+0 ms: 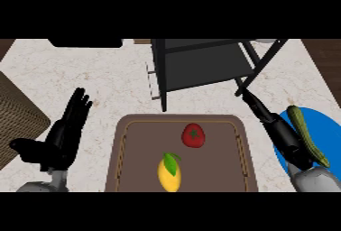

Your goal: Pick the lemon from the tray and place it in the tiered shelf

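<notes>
Lemon [170,173] lies on tray [126,153], clear of both hands.

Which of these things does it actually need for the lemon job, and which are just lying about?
Needed:
lemon
tray
tiered shelf
right hand, open
left hand, open

Lying about:
tomato, on the same tray
cucumber on the blue plate
wicker basket, at the left edge
</notes>
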{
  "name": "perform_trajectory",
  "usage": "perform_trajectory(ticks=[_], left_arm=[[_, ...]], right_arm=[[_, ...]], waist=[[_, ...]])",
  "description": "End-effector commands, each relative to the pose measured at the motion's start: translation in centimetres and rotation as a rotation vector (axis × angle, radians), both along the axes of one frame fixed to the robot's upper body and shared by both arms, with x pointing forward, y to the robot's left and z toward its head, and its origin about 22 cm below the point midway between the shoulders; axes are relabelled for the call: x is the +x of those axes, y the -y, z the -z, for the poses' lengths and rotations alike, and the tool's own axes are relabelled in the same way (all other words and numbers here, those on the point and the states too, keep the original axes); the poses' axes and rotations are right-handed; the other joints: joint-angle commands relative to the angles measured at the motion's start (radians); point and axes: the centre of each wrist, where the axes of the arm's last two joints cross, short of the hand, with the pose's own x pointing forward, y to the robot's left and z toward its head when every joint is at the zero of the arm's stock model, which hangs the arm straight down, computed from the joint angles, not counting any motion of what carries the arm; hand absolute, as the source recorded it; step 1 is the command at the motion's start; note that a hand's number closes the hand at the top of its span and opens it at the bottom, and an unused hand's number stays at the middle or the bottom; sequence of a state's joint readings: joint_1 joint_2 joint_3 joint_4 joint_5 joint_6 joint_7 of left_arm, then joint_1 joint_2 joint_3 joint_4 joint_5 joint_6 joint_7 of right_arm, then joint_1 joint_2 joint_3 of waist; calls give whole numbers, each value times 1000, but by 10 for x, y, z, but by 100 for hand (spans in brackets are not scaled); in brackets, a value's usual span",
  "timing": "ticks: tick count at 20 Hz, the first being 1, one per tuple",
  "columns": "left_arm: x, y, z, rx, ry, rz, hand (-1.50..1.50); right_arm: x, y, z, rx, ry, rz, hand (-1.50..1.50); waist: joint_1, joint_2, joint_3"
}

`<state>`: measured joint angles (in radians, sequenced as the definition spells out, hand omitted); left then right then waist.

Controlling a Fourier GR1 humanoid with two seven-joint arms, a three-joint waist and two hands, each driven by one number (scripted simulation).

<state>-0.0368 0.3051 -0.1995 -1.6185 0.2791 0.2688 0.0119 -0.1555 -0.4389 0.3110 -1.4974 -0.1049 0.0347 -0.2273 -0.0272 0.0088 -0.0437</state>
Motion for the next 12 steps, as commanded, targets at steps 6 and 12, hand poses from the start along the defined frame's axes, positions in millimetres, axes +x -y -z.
perform_trajectory(ticks=[6, 12], left_arm=[[-20, -61, 45, 42, -393, -161, 0], [-11, -44, 64, -16, -460, -64, 0]], right_arm=[[-16, 27, -65, 56, 245, 337, 150], [-62, 31, -2, -59, -91, 561, -150]], waist=[[-26, -20, 41], [10, -10, 43]])
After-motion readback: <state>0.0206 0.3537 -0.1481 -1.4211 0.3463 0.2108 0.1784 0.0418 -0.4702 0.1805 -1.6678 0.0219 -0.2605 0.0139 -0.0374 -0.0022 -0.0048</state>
